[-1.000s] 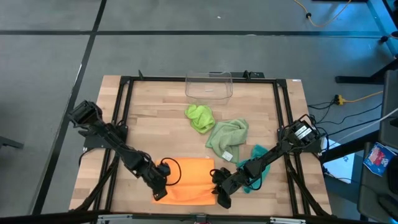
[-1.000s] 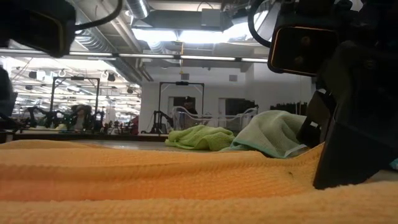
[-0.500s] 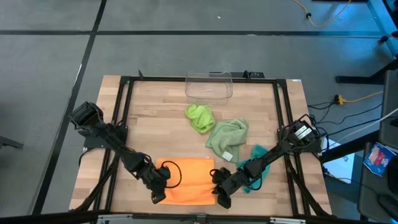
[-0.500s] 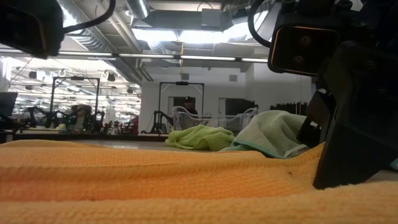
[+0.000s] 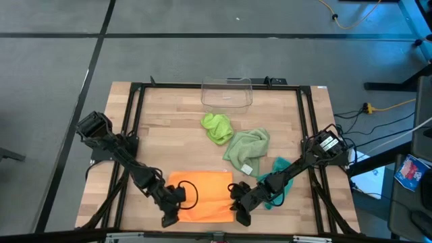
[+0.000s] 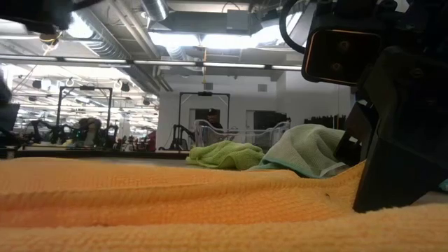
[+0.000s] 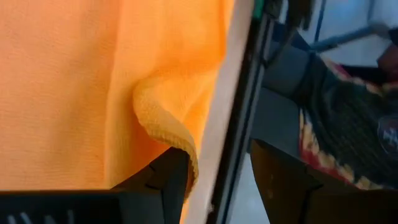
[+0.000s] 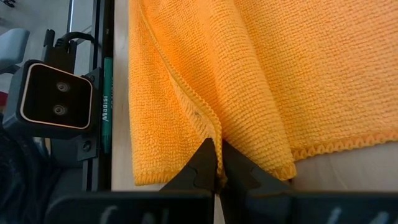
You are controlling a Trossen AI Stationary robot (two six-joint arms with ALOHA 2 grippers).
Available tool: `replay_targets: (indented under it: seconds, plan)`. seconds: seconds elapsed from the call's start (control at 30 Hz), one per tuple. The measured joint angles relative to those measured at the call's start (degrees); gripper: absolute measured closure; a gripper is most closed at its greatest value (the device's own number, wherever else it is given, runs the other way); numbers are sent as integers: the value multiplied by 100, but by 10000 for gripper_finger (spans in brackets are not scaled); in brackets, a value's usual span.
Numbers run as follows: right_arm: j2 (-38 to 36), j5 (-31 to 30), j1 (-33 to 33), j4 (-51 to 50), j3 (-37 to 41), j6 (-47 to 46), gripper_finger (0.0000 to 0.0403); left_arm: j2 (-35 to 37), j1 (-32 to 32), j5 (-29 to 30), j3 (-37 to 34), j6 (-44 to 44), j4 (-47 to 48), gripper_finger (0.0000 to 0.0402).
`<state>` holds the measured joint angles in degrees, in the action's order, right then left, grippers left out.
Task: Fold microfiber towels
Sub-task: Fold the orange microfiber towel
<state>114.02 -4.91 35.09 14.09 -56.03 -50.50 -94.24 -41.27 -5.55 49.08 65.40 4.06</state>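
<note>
The left gripper [image 5: 169, 217] has moved along the orange towel's [image 5: 202, 196] left edge toward the table's near edge, covering the near corner on that side of the cloth

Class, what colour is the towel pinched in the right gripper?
Orange: the right gripper is shut on the orange towel, clearest in the right wrist view.

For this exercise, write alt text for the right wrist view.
The right pincer is shut on a fold of the orange towel, which fills most of the view. The left arm's wrist camera shows beyond the towel's edge.
</note>
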Motion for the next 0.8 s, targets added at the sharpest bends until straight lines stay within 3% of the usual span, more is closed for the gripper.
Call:
replay_targets:
  seconds: [0.4, 0.6, 0.8]
  plan:
    - [0, 0, 2, -2, 0, 0, 392, 0, 170, 659, 0, -260, 382, 236]
    - [0, 0, 0, -4, 0, 0, 392, -2, 58, -422, 0, -264, 379, 236]
    - [0, 0, 0, -7, 0, 0, 392, -2, -268, -597, 0, -316, 448, 236]
